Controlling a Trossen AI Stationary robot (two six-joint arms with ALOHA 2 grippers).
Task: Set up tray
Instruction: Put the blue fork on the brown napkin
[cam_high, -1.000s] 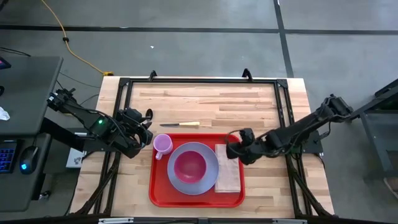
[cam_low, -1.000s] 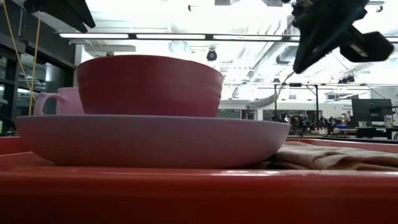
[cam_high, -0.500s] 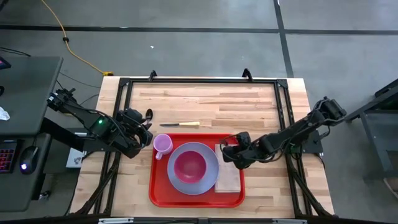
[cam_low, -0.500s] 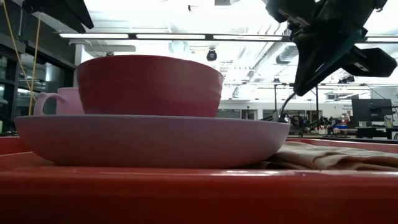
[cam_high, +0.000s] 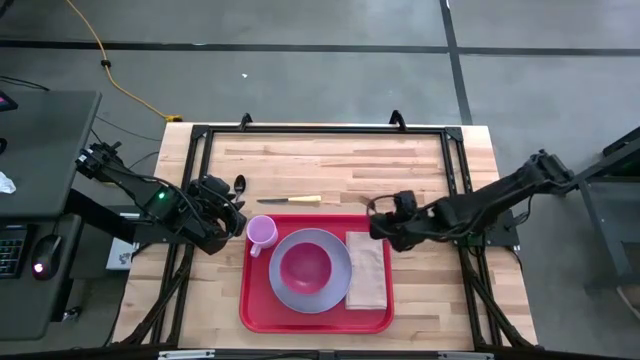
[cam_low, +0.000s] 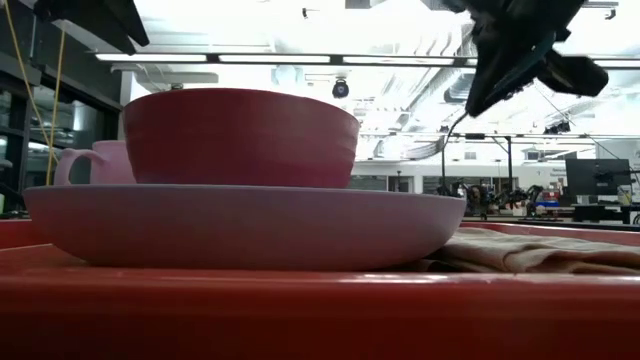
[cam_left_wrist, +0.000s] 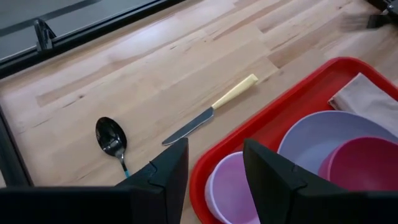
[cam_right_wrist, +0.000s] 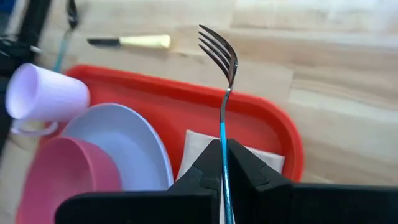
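The left end effector (cam_high: 238, 222) hovers with fingers spread beside the red tray's (cam_high: 258, 312) left rim, near the lilac cup (cam_high: 262, 232). The tray lies at the table's (cam_high: 330, 165) front middle, carrying a plate (cam_high: 290, 288), a pink bowl (cam_high: 305, 267) and a tan napkin (cam_high: 367, 270). The right end effector (cam_high: 378, 222), at the tray's far right corner, pinches a fork (cam_right_wrist: 220, 68).

A light wooden table (cam_high: 400, 160) with a black frame carries the red tray (cam_high: 255, 300) at its six o'clock edge. A knife (cam_high: 290, 200) with a pale handle lies on the wood at twelve o'clock from the tray, and a spoon (cam_high: 239, 183) rests just at nine o'clock of the knife.
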